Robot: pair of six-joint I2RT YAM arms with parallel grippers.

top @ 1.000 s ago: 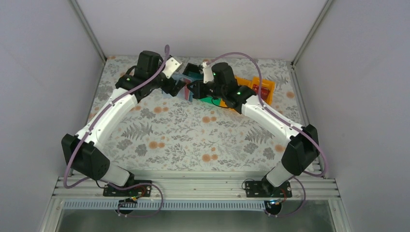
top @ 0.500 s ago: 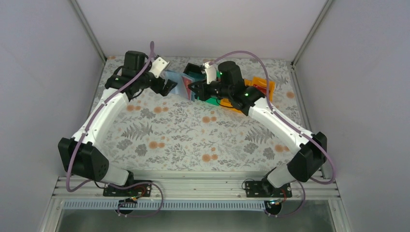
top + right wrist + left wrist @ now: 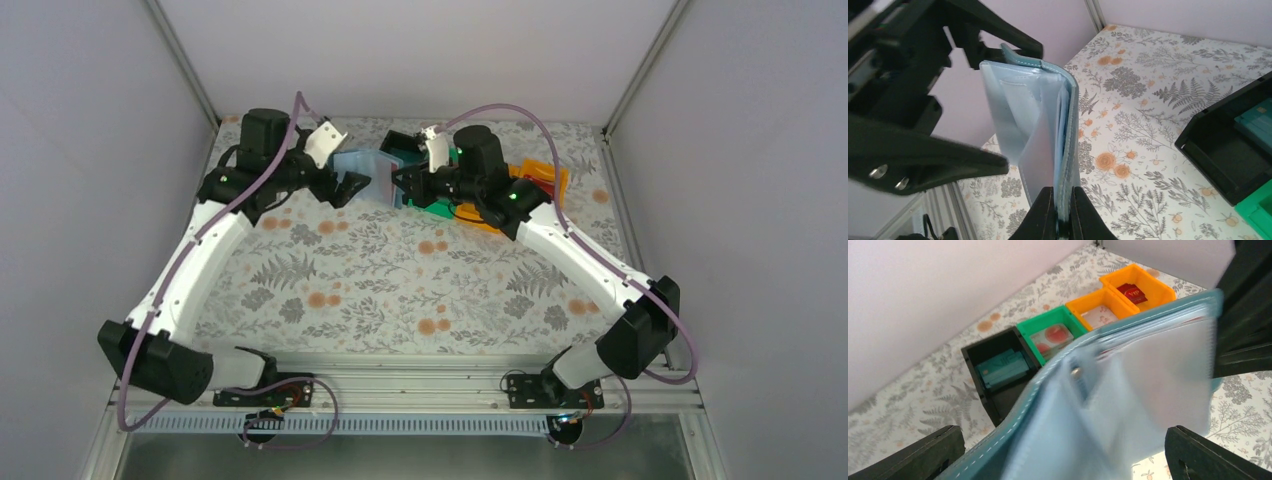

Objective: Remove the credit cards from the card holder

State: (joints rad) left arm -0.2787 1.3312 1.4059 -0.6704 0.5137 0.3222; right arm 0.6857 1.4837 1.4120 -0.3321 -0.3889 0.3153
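**Card holder held aloft at the table's far edge.** My right gripper (image 3: 1062, 212) is clamped on the bottom edge of the card holder (image 3: 1024, 117), holding it up off the table (image 3: 400, 280) at about 12 o'clock in the top view.

My left gripper (image 3: 345, 188) stands wide apart at the holder's 9 o'clock edge, with one finger on either side of the loose flap. I cannot tell whether either finger touches it. The holder hangs open, its pale inner sleeves fanned away from the blue cover. At 1 o'clock, bins sit side by side near the back wall. The black bin (image 3: 989, 338) holds a teal card (image 3: 1000, 370). The green bin (image 3: 1040, 320) and near orange bin (image 3: 1085, 296) each hold a pale red-marked card (image 3: 1050, 337). The far orange bin (image 3: 1118, 271) holds a red card (image 3: 1130, 291). Open floral table runs toward 6 o'clock between my arms, and the enclosure walls (image 3: 90, 150) stand at 9 and 3.
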